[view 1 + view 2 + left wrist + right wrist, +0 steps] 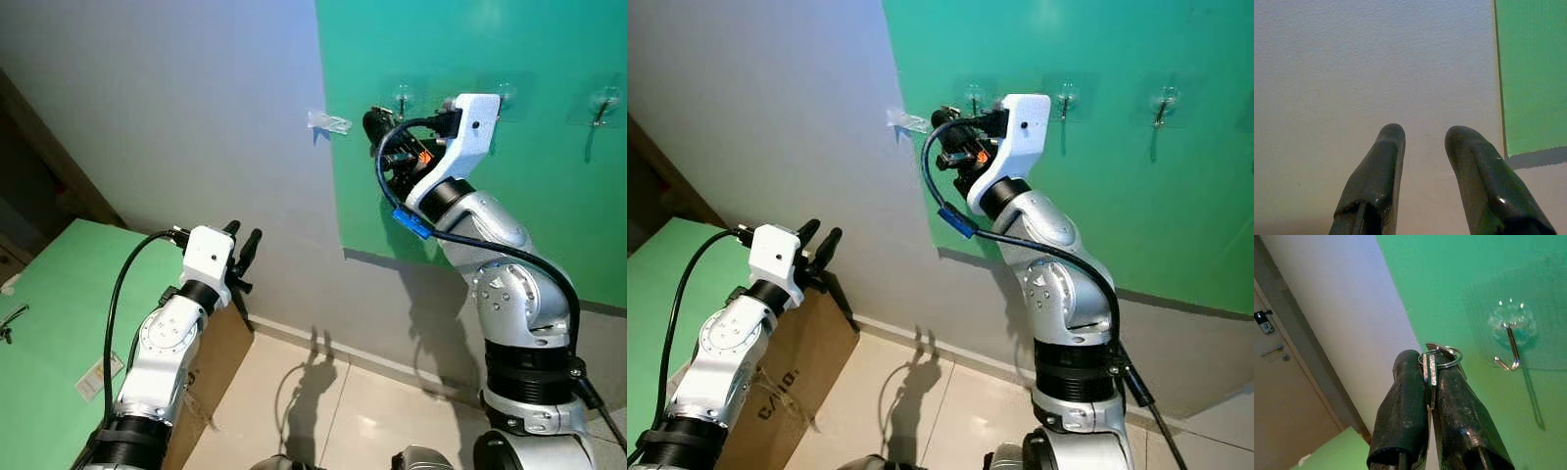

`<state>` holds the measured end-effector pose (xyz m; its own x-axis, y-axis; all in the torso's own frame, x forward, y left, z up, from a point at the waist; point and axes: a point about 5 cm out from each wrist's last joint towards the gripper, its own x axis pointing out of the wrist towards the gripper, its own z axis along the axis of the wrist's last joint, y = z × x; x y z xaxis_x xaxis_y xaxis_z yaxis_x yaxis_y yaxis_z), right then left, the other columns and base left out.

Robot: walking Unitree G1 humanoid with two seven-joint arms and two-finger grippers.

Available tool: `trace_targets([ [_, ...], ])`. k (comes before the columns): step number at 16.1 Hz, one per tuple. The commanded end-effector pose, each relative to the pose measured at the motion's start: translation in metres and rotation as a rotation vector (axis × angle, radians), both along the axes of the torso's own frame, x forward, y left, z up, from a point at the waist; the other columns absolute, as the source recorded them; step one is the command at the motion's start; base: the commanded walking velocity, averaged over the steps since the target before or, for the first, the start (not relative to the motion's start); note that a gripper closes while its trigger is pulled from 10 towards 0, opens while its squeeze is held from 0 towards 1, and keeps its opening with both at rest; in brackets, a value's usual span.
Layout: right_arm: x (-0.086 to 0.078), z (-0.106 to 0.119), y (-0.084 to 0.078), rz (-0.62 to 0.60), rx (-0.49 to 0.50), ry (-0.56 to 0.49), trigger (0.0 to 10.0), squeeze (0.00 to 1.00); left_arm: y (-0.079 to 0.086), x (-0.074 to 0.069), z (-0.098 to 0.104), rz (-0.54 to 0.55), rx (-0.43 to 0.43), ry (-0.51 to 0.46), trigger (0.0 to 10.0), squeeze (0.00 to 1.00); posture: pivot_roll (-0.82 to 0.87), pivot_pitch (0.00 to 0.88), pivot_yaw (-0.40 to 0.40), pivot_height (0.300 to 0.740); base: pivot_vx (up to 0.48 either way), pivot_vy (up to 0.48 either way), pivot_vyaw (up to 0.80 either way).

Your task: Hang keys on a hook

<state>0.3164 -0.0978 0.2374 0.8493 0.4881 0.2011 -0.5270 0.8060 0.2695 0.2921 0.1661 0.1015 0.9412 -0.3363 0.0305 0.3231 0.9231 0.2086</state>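
Lower down, the left gripper hangs to the left of the green panel, fingers parted a little with nothing between them, pointing at bare grey wall. It's idle, not part of the play.

Up now to the right gripper, raised close to the green panel. Its fingers are pinched tight on the keys, with the key ring poking out just past the tips. So the pickup is done and the carry looks done too.

On the panel itself, the nearest hook sits just beside the ring, metal curl open and bare. Ring and hook are still apart, I'd say. More hooks run further along the panel. What's left: slip the ring over that curl, then let go.
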Motion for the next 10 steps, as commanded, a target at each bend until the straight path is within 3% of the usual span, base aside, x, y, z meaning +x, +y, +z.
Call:
trace_targets([
  [1, 0.001, 0.005, 0.004, 0.016, 0.018, -0.012, 0.0, 0.00, 0.004, 0.001, 0.004, 0.002, 0.019, -0.006, 10.0, 0.00, -0.18, 0.009, 0.151, 0.740, 0.000, 0.000, 0.00],
  [4, 0.007, -0.001, -0.001, 0.009, 0.206, 0.118, 0.0, 0.00, 0.005, 0.000, 0.003, 0.000, 0.022, -0.003, 10.0, 0.00, -0.18, 0.009, 0.149, 0.740, 0.000, 0.000, 0.00],
  [10, 0.010, -0.011, -0.005, -0.017, 0.356, 0.248, 0.0, 0.00, 0.007, -0.003, 0.003, 0.000, 0.026, 0.003, 10.0, 0.00, -0.17, 0.036, 0.157, 0.740, 0.000, 0.000, 0.00],
])
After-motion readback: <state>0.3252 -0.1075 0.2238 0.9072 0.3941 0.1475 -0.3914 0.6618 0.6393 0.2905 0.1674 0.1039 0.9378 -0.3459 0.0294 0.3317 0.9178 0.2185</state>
